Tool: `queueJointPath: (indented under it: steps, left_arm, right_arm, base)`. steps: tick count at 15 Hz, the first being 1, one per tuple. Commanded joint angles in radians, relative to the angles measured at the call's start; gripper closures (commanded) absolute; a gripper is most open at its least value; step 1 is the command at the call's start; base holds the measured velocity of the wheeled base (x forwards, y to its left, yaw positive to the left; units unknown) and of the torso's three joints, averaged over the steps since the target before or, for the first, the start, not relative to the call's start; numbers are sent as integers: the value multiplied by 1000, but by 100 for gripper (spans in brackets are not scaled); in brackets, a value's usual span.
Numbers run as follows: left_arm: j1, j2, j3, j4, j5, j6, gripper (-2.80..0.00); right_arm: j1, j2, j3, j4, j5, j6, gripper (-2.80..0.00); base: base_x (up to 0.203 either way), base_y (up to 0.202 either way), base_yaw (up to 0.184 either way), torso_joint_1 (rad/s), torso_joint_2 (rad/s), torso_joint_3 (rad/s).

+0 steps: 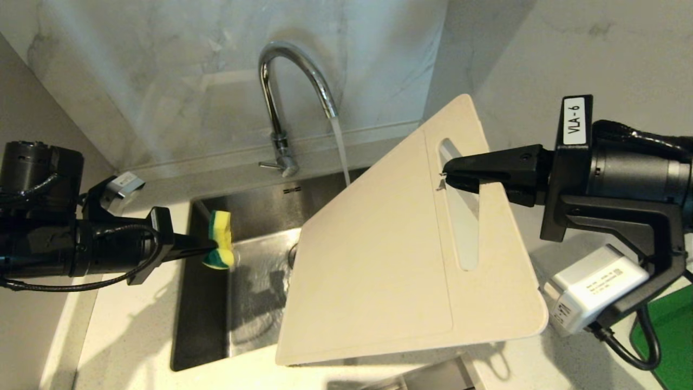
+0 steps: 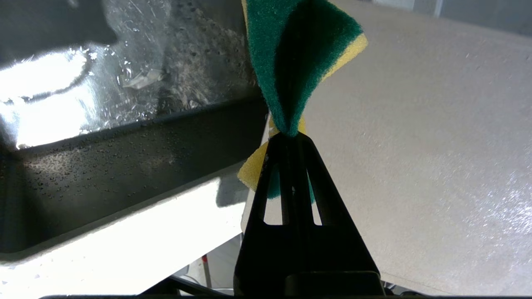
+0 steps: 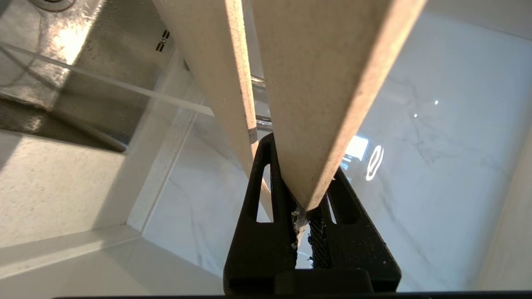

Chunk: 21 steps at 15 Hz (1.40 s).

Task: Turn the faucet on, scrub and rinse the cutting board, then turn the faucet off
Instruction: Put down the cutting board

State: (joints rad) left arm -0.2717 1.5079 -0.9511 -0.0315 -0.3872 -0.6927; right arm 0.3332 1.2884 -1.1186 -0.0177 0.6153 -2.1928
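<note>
Sponge (image 1: 220, 239) first, on our left: green and yellow, pinched tight at its middle by our left gripper (image 1: 208, 250), which reaches in at a downward slant over the left edge of the steel sink (image 1: 254, 216). In the left wrist view the sponge (image 2: 297, 62) folds around the clenched fingertips, with the cutting board's pale face just beyond it.

Moving toward the centre, the chrome gooseneck faucet (image 1: 287, 81) stands behind the sink with water running from its spout, the stream (image 1: 341, 151) falling past the board's upper left edge.

Further right, the cream cutting board (image 1: 395, 254) hangs tilted above the sink and counter, handle slot uppermost. Our right gripper (image 1: 446, 176) is clamped on the strip of board beside that slot; the right wrist view shows the board edge (image 3: 316, 124) wedged between the closed fingers.

We judge the faucet step done and scrubbing about to start. Next, we need to bring the sponge flat against the board's face, keeping the board steady near the stream.
</note>
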Motion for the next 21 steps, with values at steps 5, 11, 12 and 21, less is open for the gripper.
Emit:
queueJointPath:
  steps: [5, 11, 12, 21]
  left_arm:
    - [0, -5, 3, 2, -1, -16, 0]
    - [-1, -2, -3, 3, -2, -15, 0]
    - [-1, -2, -3, 2, -2, -15, 0]
    - [-3, 8, -3, 2, -4, -15, 0]
  right_arm:
    - [-59, -104, 217, -267, 1, 155, 0]
    - [-106, -237, 322, -376, -108, 220, 0]
    - [-106, -263, 338, -376, -140, 219, 0]
    - [-106, -402, 478, -377, -350, 216, 0]
  base:
    - [0, 0, 0, 0, 0, 0]
    - [0, 0, 0, 0, 0, 0]
    - [0, 0, 0, 0, 0, 0]
    - [0, 0, 0, 0, 0, 0]
